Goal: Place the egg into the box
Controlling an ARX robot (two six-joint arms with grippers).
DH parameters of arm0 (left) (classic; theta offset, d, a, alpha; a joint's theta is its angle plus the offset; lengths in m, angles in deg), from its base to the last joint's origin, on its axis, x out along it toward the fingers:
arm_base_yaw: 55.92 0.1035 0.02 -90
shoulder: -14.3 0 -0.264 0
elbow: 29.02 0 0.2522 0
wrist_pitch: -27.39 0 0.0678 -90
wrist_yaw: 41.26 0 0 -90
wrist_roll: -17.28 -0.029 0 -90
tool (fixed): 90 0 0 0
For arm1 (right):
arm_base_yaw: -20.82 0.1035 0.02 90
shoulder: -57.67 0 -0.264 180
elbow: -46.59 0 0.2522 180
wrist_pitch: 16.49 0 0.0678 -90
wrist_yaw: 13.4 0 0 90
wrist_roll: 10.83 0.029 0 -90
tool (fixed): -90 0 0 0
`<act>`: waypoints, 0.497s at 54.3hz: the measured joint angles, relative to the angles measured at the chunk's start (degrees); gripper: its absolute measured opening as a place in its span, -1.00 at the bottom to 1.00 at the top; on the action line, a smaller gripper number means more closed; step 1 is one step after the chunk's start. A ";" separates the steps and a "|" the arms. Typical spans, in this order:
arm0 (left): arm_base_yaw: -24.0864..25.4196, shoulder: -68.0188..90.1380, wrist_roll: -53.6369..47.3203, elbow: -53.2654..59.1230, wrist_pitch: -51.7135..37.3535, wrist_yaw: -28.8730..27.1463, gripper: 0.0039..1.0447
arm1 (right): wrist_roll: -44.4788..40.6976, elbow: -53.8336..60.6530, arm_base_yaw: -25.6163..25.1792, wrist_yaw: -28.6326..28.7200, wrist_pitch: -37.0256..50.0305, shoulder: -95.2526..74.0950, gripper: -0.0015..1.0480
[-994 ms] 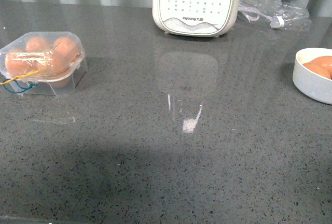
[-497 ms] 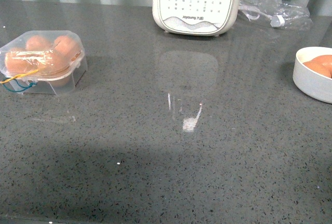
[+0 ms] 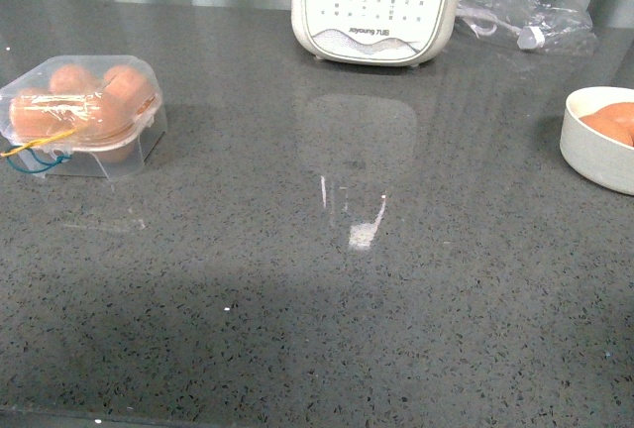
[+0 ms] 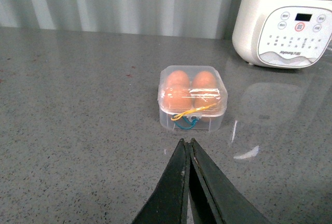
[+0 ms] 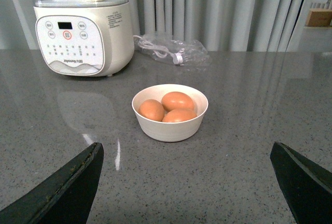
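- box (image 4: 192, 103) sits lid down on the counter's left, four brown eggs inside; left gripper (image 4: 188, 143) near it, jaws together
- right gripper (image 5: 187, 156) jaws wide apart, facing white bowl (image 5: 170, 125) of three eggs (image 5: 177, 101)

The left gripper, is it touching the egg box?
Apart. The left wrist view shows bare gray table between the shut left gripper and the egg box.
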 joint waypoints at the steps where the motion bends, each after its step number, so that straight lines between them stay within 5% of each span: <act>1: 0.00 -0.02 0.00 0.00 0.00 0.02 -0.94 | 0.00 0.00 0.00 0.00 0.00 0.00 0.86; 23: 0.00 -0.04 0.00 0.00 0.00 0.02 -0.93 | 0.00 0.00 0.00 0.00 0.00 0.00 0.86; 27: 0.00 -0.04 0.02 0.00 0.00 0.02 -0.76 | 0.00 0.00 0.00 0.00 0.00 0.00 0.86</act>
